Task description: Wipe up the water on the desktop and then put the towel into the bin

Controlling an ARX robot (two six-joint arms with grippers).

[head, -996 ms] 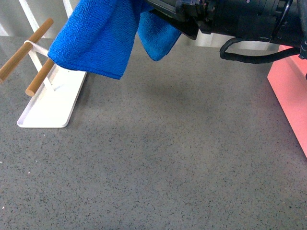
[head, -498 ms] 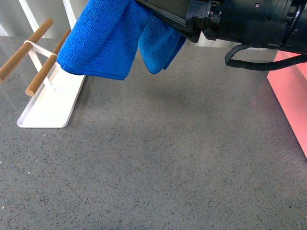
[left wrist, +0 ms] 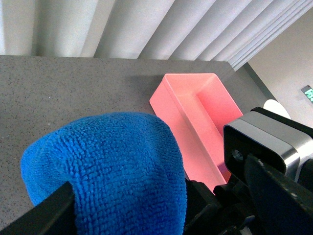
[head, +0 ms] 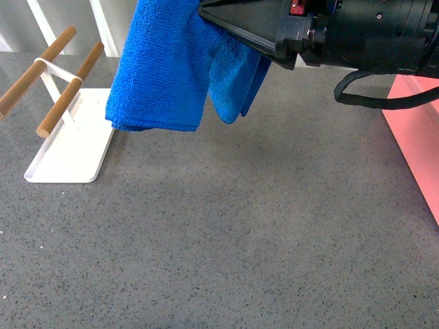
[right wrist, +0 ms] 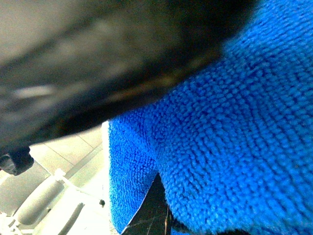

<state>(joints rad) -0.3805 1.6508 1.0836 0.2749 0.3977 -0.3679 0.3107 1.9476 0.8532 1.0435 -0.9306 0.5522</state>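
My right gripper (head: 212, 17) reaches in from the right at the top of the front view, shut on the blue towel (head: 164, 68), which hangs in two folds above the grey desktop (head: 240, 240). The pink bin (head: 415, 130) stands at the right edge, well right of the towel. The right wrist view is filled by the towel (right wrist: 220, 147). In the left wrist view my open left gripper (left wrist: 159, 178) frames the bunched towel (left wrist: 107, 166), with the bin (left wrist: 200, 117) behind; contact cannot be told.
A flat white tray (head: 68, 157) with two wooden rods (head: 68, 89) stands at the back left, just left of the hanging towel. White slatted curtains (left wrist: 122, 24) run behind the desktop's far edge.
My right gripper has carried the towel to the right, away from the tray's rods and toward the bin. The towel hangs more vertically now.
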